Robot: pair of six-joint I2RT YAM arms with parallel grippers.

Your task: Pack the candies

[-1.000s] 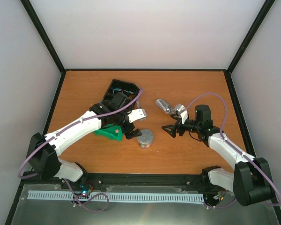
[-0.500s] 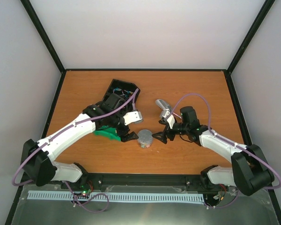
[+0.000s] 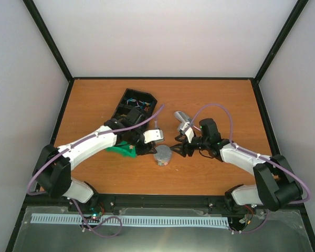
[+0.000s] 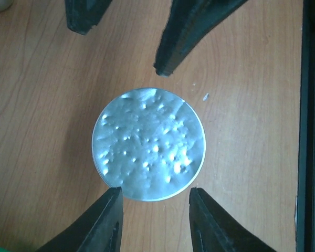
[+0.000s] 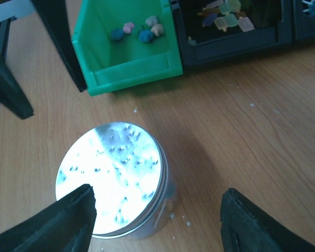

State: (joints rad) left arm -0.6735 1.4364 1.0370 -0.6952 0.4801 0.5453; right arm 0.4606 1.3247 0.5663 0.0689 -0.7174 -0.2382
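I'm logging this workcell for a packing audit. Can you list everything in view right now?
round clear jar, dimpled lid on: one, clear with a silver lid, mid-table
black plastic compartment tray: one, black, far left; pale pieces inside
green plastic bin: one, green, left of the jar, next to the tray
small candies: about six, blue, pink, peach, inside the green bin
shiny silver object: one, silver, beyond the jar, right of the tray; kind unclear
brown wooden table: one, brown, under everything
left gripper: one, black, open at the jar's rim
right gripper: one, black, open, close to the jar
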